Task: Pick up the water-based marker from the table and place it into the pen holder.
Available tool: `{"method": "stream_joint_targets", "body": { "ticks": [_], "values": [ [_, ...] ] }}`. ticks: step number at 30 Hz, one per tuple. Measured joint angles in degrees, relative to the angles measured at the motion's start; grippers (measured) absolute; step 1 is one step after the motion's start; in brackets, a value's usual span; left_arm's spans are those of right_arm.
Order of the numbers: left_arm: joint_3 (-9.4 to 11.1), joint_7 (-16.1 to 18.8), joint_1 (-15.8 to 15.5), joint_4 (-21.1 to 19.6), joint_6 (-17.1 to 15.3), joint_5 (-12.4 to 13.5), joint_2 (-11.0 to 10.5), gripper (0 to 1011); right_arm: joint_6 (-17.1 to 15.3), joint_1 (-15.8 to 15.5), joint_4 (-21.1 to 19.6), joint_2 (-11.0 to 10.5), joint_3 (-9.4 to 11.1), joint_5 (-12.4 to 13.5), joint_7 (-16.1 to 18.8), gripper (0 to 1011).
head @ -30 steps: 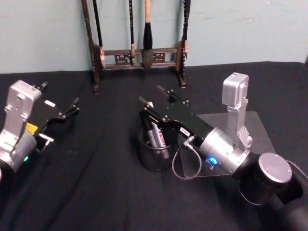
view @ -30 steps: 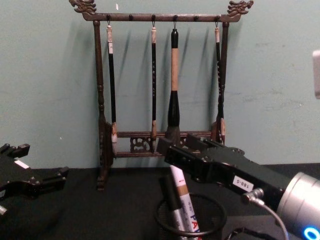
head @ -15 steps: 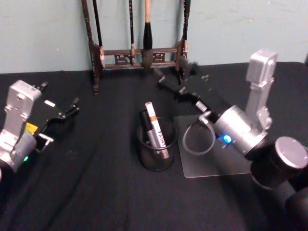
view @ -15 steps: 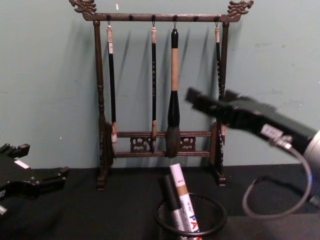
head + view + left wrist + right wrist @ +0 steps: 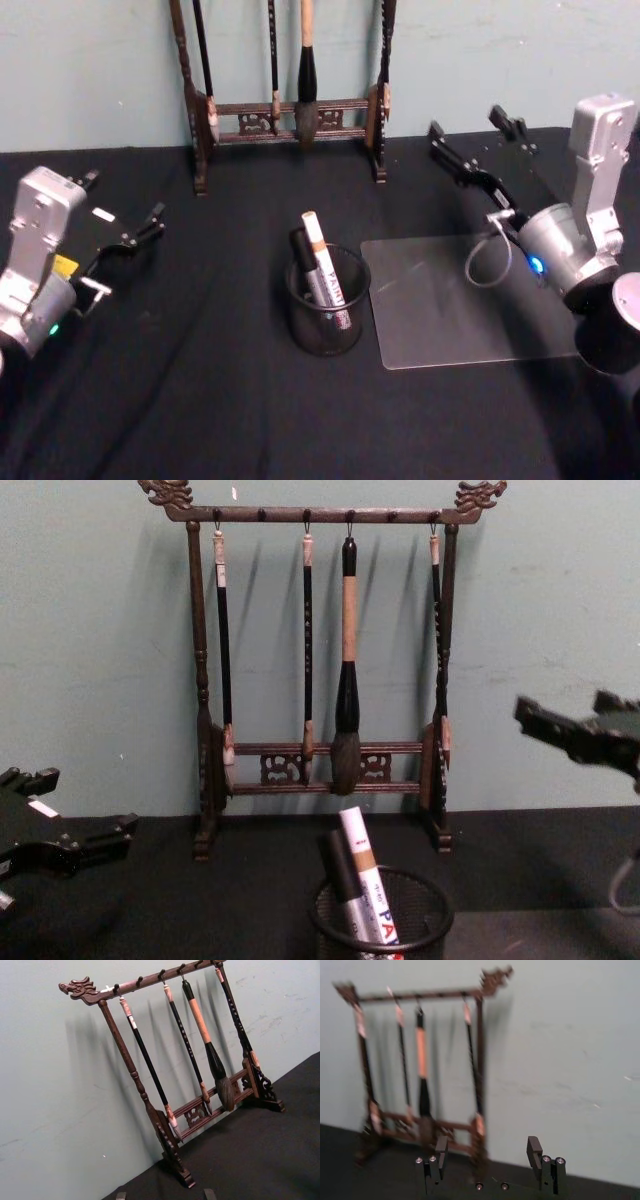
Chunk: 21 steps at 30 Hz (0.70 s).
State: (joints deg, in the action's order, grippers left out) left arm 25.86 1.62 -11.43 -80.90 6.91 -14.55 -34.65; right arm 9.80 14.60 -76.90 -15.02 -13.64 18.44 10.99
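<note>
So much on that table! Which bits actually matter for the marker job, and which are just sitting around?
Part of the job:
- marker, standing in the pen holder
- table
- right gripper, open and empty, raised over the table's right side

Just lying about:
- brush rack at the back
- clear sheet
- left gripper, open, parked on the left

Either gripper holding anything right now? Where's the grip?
Nothing held. The right gripper is open and empty; the left gripper is open too. The marker stands in the pen holder.

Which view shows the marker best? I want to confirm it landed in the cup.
The head view: the marker stands inside the pen holder. The chest view shows its upper part above the rim.
</note>
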Motion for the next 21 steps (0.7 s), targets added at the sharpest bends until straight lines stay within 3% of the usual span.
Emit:
{"method": "stream_joint_targets", "body": {
  "ticks": [4, 11, 21],
  "values": [
    [0.0, 0.0, 0.0, 0.0, 0.0, 0.0, 0.0, 1001, -0.3, 0.2, 3.0, -0.8, 0.0, -4.1, -2.0, 1002],
    [0.0, 0.0, 0.0, 0.0, 0.0, 0.0, 0.0, 1001, -2.5, -0.1, 5.0, -1.7, -1.0, -8.6, -2.9, 1002],
    [0.0, 0.0, 0.0, 0.0, 0.0, 0.0, 0.0, 1001, -3.3, -0.3, 5.4, -1.8, -1.3, -9.8, -2.9, 1003]
  ]
}}
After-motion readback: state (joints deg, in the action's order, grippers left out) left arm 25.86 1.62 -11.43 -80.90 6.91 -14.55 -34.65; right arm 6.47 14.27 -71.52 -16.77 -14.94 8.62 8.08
